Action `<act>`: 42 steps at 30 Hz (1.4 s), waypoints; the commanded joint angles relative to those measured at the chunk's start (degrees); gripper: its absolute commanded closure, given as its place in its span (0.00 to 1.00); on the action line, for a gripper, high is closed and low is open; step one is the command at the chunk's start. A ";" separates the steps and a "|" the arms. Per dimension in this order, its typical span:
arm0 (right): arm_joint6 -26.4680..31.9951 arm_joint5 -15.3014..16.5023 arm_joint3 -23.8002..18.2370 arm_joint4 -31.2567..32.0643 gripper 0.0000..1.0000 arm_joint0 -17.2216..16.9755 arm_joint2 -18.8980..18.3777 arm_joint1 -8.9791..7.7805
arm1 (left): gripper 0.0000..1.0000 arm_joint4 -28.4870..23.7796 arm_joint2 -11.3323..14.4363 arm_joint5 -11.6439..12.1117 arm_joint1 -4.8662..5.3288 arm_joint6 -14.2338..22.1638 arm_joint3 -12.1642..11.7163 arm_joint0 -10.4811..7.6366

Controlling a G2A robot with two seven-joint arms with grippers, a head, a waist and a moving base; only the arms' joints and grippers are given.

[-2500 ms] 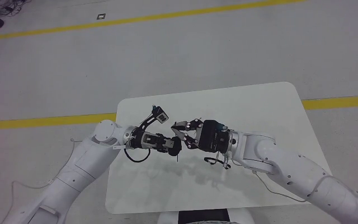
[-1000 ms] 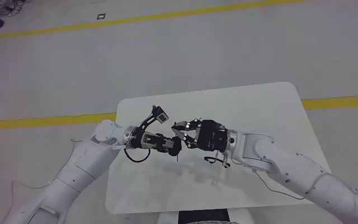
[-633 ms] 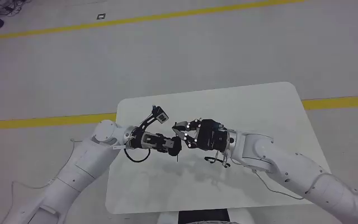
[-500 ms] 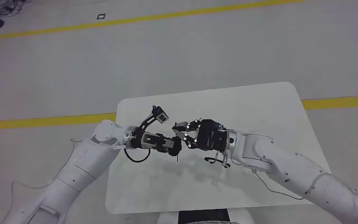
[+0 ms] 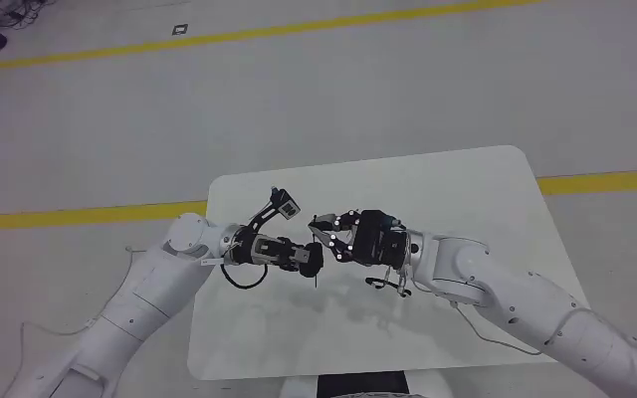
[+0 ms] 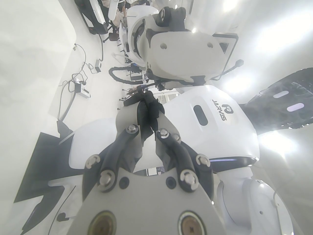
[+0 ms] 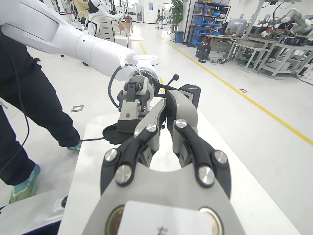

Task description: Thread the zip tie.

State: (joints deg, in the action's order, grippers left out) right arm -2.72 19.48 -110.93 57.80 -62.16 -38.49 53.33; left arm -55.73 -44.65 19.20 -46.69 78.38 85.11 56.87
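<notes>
Over the white table (image 5: 478,199) my two grippers meet tip to tip. My left gripper (image 5: 311,261) is shut on the black zip tie (image 5: 315,280), whose thin tail hangs down out of its dark pads. In the right wrist view that tail (image 7: 94,138) sticks out sideways past the left gripper (image 7: 115,130). My right gripper (image 5: 317,231) stands just beyond it, its fingers (image 7: 156,121) pressed together on the tie's other end right against the left gripper's pads. In the left wrist view the left gripper (image 6: 149,121) has its fingers closed on a dark strip.
The left wrist's camera bracket (image 7: 168,88) rises close behind the right fingertips. The tabletop (image 7: 220,147) is bare to the right and toward the far edge. Yellow floor lines (image 5: 299,30) run beyond the table.
The right gripper has edged slightly away from the left gripper. The left arm has stayed still with the tie in it.
</notes>
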 commanded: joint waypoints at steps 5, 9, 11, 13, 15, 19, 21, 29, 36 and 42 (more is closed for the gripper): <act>0.13 0.00 -0.26 0.14 1.00 -0.11 -0.11 -0.03 | 1.00 1.92 -1.15 -0.44 0.04 -1.80 1.08 0.69; 0.24 0.00 -0.30 0.19 1.00 -0.11 -0.15 -0.03 | 1.00 2.40 -1.89 -0.65 0.03 -1.80 1.51 1.17; 0.34 0.00 -0.29 0.21 1.00 -0.14 -0.18 -0.04 | 1.00 2.58 -2.14 -0.75 0.01 -1.74 1.67 1.35; 0.39 0.00 -0.28 0.23 1.00 -0.19 -0.22 -0.04 | 1.00 2.77 -2.41 -0.92 -0.03 -1.65 1.79 1.53; 0.46 0.00 -0.29 0.26 1.00 -0.21 -0.20 -0.05 | 1.00 2.94 -2.61 -1.02 -0.07 -1.58 1.90 1.66; 0.78 0.00 -0.31 0.37 1.00 -0.16 -0.05 -0.04 | 1.00 3.27 -3.13 -1.13 -0.15 -1.58 2.20 1.94; 0.93 0.00 -0.31 0.38 1.00 -0.14 -0.02 -0.04 | 1.00 3.49 -3.51 -1.03 -0.17 -1.73 2.27 2.09; 1.40 0.00 -0.57 0.41 1.00 -0.26 0.11 -0.13 | 1.00 4.11 -4.78 -0.94 -0.22 -1.88 2.74 2.93; 1.15 0.00 -0.96 0.26 1.00 -0.44 -0.05 -0.20 | 1.00 4.93 -5.57 -1.29 -0.29 -1.86 3.40 3.58; 0.74 0.00 -1.23 0.31 1.00 -0.85 -0.28 -0.19 | 1.00 5.32 -6.26 -1.62 -0.32 -1.74 3.92 4.25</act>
State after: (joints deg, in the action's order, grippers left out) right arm -1.99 19.48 -112.13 58.09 -62.96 -38.72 53.13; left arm -50.47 -50.81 17.62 -47.01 76.62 88.95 61.03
